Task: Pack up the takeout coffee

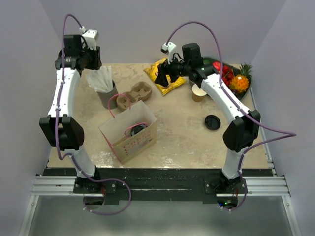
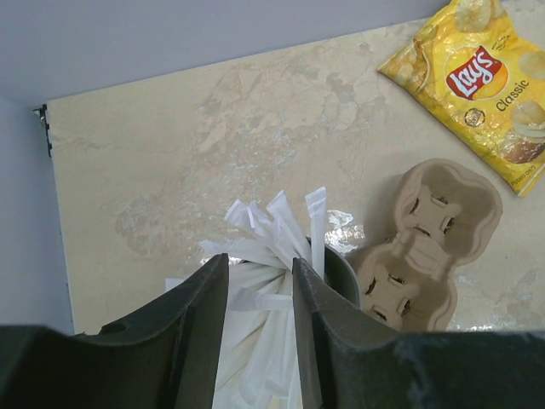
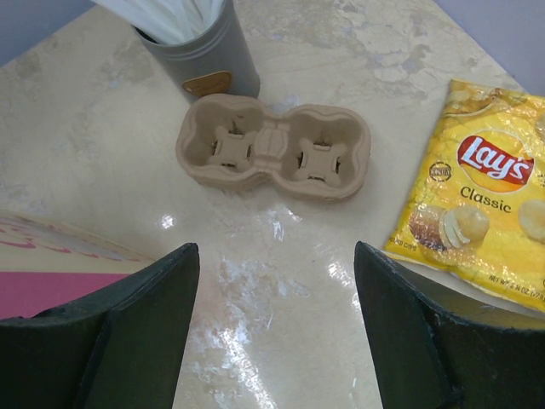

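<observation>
Takeout coffee sits inside paper bag, only black lid visible. Left gripper jaws partly apart, empty, above straws. Right gripper wide open, empty, near cup carrier.

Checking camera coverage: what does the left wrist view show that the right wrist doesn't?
Only left wrist: the left gripper open over the straws, and the table's far edge at the wall. Only right wrist: the right gripper, open, and a corner of the paper bag. Both: gray straw cup, cardboard cup carrier, Lay's chip bag.
</observation>
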You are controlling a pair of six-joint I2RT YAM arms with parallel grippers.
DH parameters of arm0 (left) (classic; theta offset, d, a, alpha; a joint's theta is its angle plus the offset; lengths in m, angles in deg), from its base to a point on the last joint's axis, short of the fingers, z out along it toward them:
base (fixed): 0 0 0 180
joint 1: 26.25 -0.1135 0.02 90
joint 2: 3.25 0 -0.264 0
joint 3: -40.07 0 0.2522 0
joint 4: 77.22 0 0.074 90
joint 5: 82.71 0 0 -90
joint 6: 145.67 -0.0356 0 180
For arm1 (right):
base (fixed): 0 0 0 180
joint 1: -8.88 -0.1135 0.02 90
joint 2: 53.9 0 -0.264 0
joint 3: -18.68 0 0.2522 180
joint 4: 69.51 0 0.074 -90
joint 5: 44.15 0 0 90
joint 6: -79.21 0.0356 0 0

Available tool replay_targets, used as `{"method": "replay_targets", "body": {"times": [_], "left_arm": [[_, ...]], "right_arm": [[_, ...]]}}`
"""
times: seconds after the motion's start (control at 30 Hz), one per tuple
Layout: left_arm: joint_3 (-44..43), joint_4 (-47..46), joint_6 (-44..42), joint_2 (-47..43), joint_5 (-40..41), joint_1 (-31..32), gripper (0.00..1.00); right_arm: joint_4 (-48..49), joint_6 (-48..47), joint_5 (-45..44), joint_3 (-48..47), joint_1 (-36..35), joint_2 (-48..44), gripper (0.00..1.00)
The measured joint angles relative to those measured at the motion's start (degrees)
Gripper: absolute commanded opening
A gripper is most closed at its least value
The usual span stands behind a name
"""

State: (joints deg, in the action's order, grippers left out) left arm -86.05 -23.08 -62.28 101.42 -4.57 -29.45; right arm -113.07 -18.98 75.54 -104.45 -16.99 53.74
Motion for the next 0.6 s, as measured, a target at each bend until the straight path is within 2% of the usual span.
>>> {"method": "replay_targets", "body": {"times": [0.13, 0.4, 0.6], "left_arm": [[0.0, 0.4, 0.0, 0.0, 0.9, -0.1, 0.43], [0.0, 2.3, -0.6, 1.9, 1.5, -0.2, 0.36], [0.2, 3.1, -1.2, 2.4, 1.8, -0.2, 0.36]], "right_arm": [[0.0, 0.3, 0.1, 0.0, 0.0, 0.0, 0.77], [0.0, 0.4, 0.1, 0.1, 0.0, 0.0, 0.77], [0.0, 0.6, 0.1, 0.1, 0.2, 0.0, 0.77]]}}
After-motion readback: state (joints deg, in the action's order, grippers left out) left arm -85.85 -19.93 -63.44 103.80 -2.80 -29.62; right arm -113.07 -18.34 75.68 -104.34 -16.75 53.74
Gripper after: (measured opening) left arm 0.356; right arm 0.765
